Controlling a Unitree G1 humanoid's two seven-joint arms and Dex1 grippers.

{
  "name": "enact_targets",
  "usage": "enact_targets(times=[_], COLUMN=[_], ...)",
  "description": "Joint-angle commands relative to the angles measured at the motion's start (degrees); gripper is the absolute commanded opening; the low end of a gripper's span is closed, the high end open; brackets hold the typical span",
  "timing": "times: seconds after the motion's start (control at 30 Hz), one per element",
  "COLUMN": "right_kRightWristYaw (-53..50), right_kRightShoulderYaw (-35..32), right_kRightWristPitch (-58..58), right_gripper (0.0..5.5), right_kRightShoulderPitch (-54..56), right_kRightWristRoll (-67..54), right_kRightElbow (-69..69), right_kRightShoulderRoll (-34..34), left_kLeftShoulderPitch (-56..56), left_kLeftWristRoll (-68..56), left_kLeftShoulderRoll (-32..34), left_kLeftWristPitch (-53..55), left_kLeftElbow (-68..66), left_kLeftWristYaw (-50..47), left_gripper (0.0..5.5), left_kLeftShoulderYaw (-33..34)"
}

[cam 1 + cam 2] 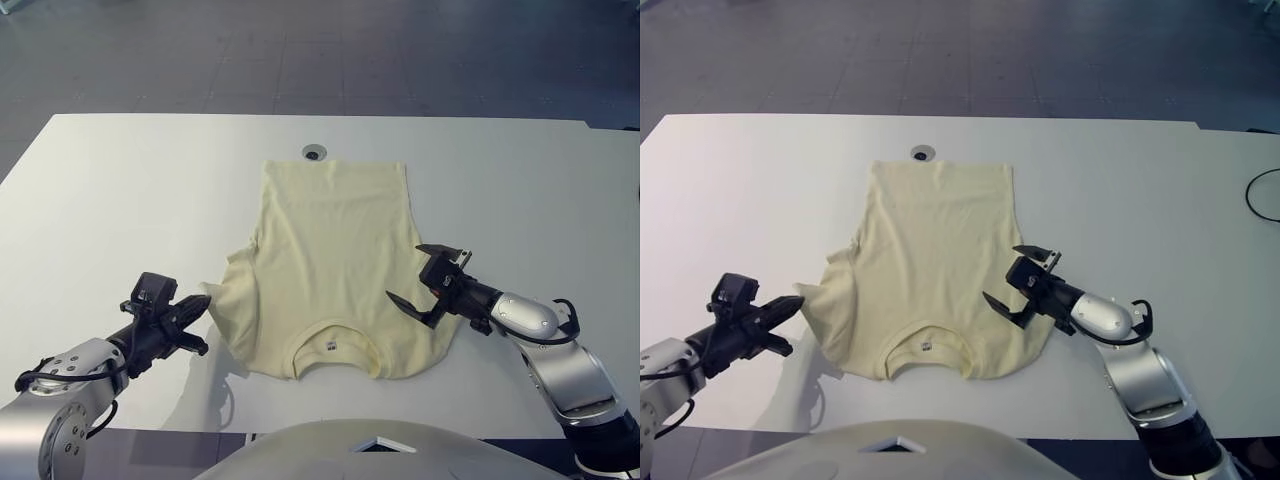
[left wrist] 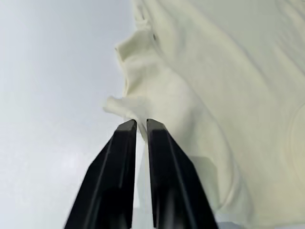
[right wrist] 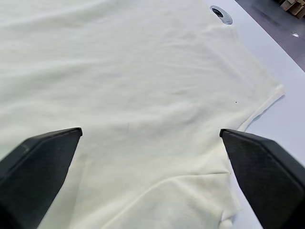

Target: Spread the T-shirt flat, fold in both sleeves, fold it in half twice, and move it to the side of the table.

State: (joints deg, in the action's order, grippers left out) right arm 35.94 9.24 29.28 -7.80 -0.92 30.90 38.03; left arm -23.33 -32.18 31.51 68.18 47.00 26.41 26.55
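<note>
White table [image 1: 100,180], seen from the head camera. Cream T-shirt [image 1: 330,240] lies at frame centre, collar [image 1: 338,352] toward the bottom edge, hem toward the top and just below a round port [image 1: 314,152] in the tabletop. The shirt's right side lies spread out. The left sleeve [image 1: 228,300] sticks out crumpled toward lower left, its tip raised off the table.

Left gripper [image 1: 203,304]: lower left. Forearm low, angled up and right. Fingers drawn nearly together, with only a slit between, closed on the sleeve tip.

Right gripper [image 1: 404,271]: right of centre. Forearm comes in from lower right. Fingers spread wide, poised over the shirt's right side. Whether they touch the cloth cannot be told.
</note>
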Motion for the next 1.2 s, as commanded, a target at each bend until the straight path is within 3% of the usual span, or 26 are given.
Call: enact_targets(times=[0.03, 0.27, 0.7, 0.93, 1.2], right_kRightWristYaw=[0.24, 0.38, 0.53, 0.41, -1.37], right_kRightShoulderYaw=[-0.17, 0.23, -0.56, -1.93, -12.72], right_kRightWristPitch=[-0.13, -0.54, -0.78, -0.64, 11.29], right_gripper=[5.40, 5.40, 5.40, 5.40, 5.40], right_kRightShoulderPitch=[0.01, 0.24, -0.18, 0.50, -1.42], right_kRightWristRoll=[0.53, 1.30, 1.60, 1.64, -5.61], right_kRightElbow=[-0.31, -0.56, -0.03, -0.36, 6.49], right_kRightShoulderRoll=[0.81, 0.83, 1.26, 1.76, -0.45], left_kLeftShoulderPitch=[0.83, 6.79, 5.67, 4.45, 1.94], left_kLeftWristRoll=[-0.95, -5.40, -0.80, 0.48, 2.76], left_kLeftShoulderRoll=[-2.61, -8.63, -4.79, -3.00, -0.58], left_kLeftWristPitch=[3.07, 5.20, -3.38, -7.09, -11.28], left_kLeftElbow=[-3.11, -7.96, -15.70, -16.95, -15.79], left_kLeftWristYaw=[-2.56, -5.28, -4.69, -3.55, -2.80], left_gripper=[1.04, 2.24, 4.47, 3.37, 2.04], left_kLeftShoulderYaw=[1.03, 4.99, -0.08, -4.28, -7.59])
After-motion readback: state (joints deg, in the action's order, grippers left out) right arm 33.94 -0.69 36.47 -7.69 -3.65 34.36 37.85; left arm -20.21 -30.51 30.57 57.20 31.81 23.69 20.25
